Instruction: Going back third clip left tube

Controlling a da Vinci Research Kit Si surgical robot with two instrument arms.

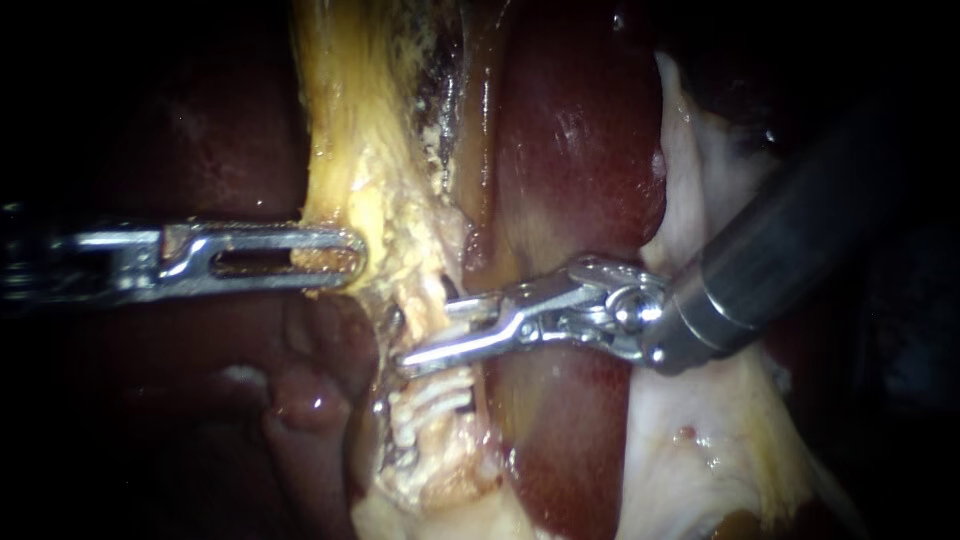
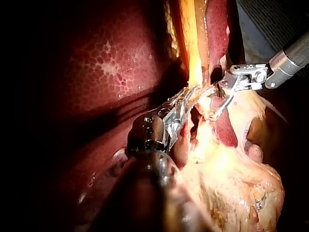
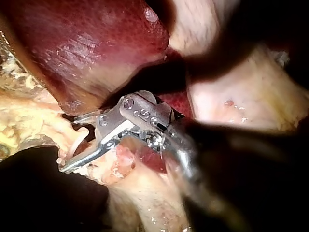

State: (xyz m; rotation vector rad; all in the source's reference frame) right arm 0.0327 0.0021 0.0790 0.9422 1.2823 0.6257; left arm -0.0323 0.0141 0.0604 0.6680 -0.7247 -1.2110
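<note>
While left tool [image 1: 338, 255] clamps yellow tissue [image 1: 350, 130], right tool [image 1: 440, 330] gapes.
Open jaws straddle tube [image 1: 432, 298] just above white clips [image 1: 432, 400].

endoscope close, frontal; wrist cameras from opposite sides; all share tube [image 1: 428, 300]

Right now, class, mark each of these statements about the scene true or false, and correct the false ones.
1. The left instrument grips yellow tissue. True.
2. The end effector of the right instrument is shut. False: it stands open, with a clear gap between its two halves.
3. In the endoscope view, white clips lie just below the right instrument's end effector. True.
4. The right instrument's shaft comes into the endoscope view from the left. False: it comes in from the right, and the left instrument's shaft comes in from the left.
</note>
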